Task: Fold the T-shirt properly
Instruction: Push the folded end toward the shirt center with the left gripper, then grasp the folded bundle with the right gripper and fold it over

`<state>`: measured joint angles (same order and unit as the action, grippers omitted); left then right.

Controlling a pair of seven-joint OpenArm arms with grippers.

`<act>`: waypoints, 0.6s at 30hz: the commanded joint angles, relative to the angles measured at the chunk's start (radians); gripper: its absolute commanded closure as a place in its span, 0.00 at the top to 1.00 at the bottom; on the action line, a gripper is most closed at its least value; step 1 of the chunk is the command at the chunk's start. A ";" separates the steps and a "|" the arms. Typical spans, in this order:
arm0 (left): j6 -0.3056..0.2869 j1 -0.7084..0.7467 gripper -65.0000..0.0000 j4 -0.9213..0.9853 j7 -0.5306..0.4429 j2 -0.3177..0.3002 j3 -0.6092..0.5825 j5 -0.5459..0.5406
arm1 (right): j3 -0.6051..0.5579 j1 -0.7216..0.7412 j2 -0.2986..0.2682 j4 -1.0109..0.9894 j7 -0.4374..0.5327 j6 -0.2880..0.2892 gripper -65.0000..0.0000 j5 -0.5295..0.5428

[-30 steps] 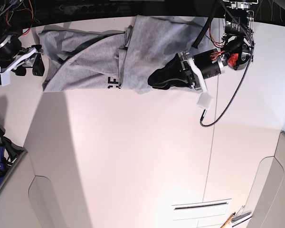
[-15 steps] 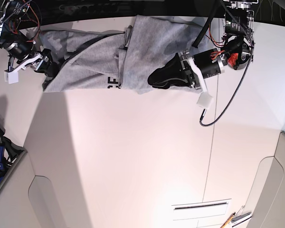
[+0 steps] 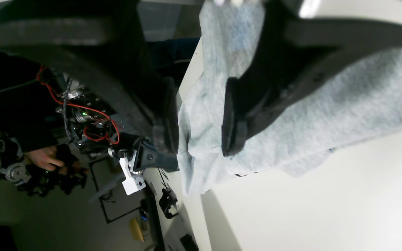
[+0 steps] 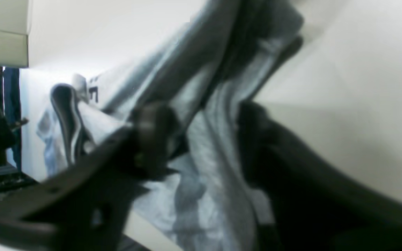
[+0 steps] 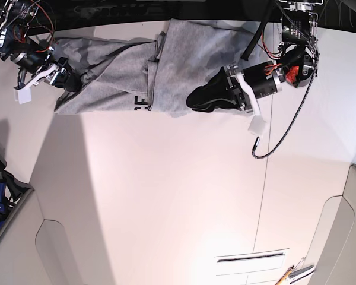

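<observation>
Right gripper [image 5: 65, 80] moved onto heather-grey cotton T-shirt [image 5: 178, 59] edge, 9 o'clock, fingers closing around fabric. Left gripper [image 5: 193, 98] unmoved, holding nothing. Fold lift not started.

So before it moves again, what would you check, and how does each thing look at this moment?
1. Left gripper on the T-shirt: not ok, it hovers above the grey cloth.
2. Left grip firm: not ok, nothing between its fingers.
3. Right gripper at the shirt's other end: ok, cloth lies between its fingers.
4. Right jaws closed: not yet, still closing.
5. Shirt flat: not ok, bunched, with folds.
6. White table in front bare: ok.
</observation>
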<state>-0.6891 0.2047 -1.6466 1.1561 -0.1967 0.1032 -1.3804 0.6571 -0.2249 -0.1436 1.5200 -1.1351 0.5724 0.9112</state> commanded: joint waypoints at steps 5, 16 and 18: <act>-0.009 -0.007 0.37 -0.018 0.004 -0.018 0.109 -0.029 | 0.002 0.002 -0.011 0.013 0.005 0.004 0.06 0.018; -0.009 0.048 0.28 -0.018 -0.003 -0.106 0.286 0.107 | 0.002 0.050 -0.008 0.053 -0.056 0.021 0.00 0.169; -0.009 0.073 0.13 -0.018 -0.023 -0.105 0.311 0.160 | 0.002 0.050 -0.005 0.082 -0.080 0.028 0.00 0.201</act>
<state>-0.6891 0.2829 -1.6470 1.1465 -0.2890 0.4095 -1.1927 0.6563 -0.1833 -0.1379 1.5837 -1.2297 0.5888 1.0798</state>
